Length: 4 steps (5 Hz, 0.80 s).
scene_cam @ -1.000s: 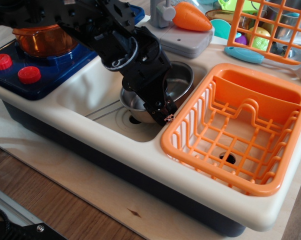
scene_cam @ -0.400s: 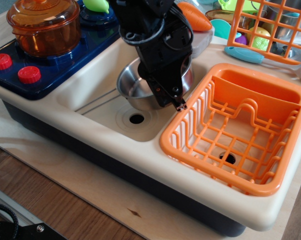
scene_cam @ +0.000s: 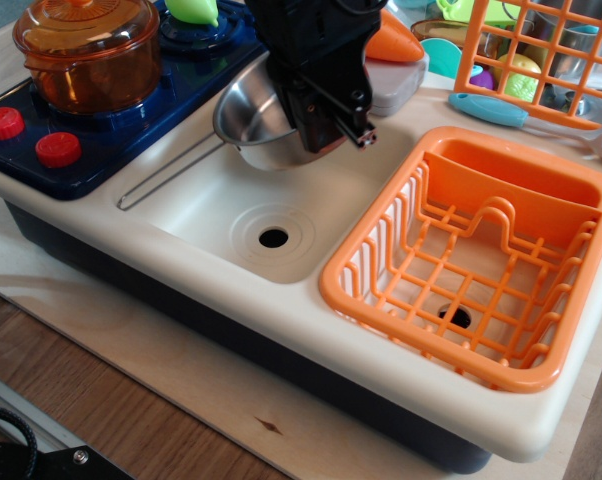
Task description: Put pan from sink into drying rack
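Pan (scene_cam: 251, 115) is lifted clear of the sink (scene_cam: 211, 205) floor, tilted, its rim clamped in the gripper (scene_cam: 333, 118); thin handle (scene_cam: 171, 172) slopes down-left over the sink's left edge. Drain (scene_cam: 273, 237) exposed, basin below unobstructed. Drying rack (scene_cam: 476, 250) sits to the right, top open, its near-left rim just beside the sink's right edge. Amber pot (scene_cam: 86, 50) sits back-left on the stove.

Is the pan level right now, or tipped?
Tipped. The pan, held up by the gripper above the sink, shows its open mouth facing left, and its thin handle slants down toward the sink's left rim.
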Each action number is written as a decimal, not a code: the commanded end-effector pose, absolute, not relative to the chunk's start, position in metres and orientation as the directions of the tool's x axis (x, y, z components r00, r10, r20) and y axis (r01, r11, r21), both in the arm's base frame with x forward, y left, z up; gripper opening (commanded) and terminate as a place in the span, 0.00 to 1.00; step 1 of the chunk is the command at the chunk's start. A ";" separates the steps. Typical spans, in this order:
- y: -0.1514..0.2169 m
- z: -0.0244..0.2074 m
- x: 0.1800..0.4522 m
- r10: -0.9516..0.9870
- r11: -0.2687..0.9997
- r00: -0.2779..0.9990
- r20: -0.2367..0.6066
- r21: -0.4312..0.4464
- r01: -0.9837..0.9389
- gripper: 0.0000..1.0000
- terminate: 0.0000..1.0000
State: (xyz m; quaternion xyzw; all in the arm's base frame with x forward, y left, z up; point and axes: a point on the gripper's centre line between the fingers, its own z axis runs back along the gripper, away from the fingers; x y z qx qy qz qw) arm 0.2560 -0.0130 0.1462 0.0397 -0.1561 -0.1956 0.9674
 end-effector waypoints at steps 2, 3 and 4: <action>-0.081 0.179 0.264 -0.362 0.930 0.890 0.276 0.166 0.327 0.00 0.00; -0.105 0.184 0.268 -0.353 0.934 0.899 0.260 0.161 0.320 0.00 0.00; -0.128 0.181 0.271 -0.274 0.961 0.925 0.262 0.108 0.254 0.00 1.00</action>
